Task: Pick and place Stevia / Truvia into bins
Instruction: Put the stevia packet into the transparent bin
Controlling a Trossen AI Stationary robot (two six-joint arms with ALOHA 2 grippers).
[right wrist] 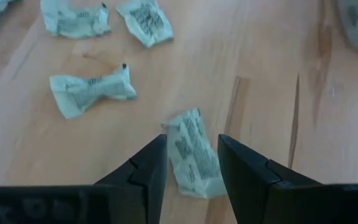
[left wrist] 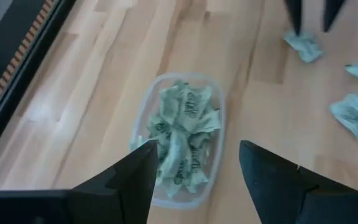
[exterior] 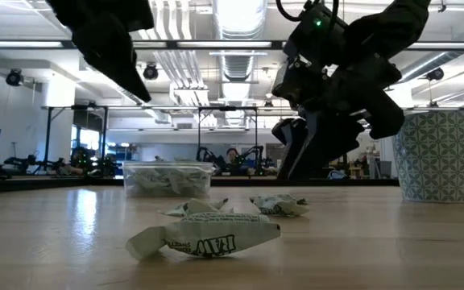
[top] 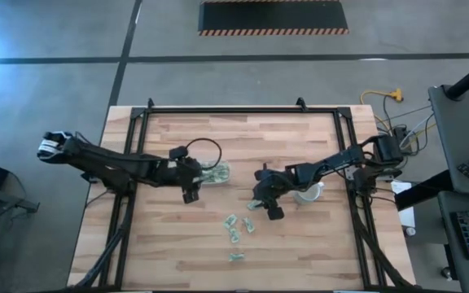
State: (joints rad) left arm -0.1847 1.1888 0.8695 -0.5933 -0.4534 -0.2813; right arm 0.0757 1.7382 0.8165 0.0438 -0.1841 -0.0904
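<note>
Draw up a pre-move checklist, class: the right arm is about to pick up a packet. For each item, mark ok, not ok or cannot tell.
1. Right end effector open: ok, fingers apart.
2. Packet lined up between its fingers: ok, it lies on the table in the gap.
3. Neighbouring packets clear of the grasp: ok, the nearest one lies apart.
4. Left end effector empty: ok, open above the tub, nothing held.
5. Room in the tub: cannot tell, it already holds a heap of packets.
6. Arms clear of each other: ok, apart in the high view.
</note>
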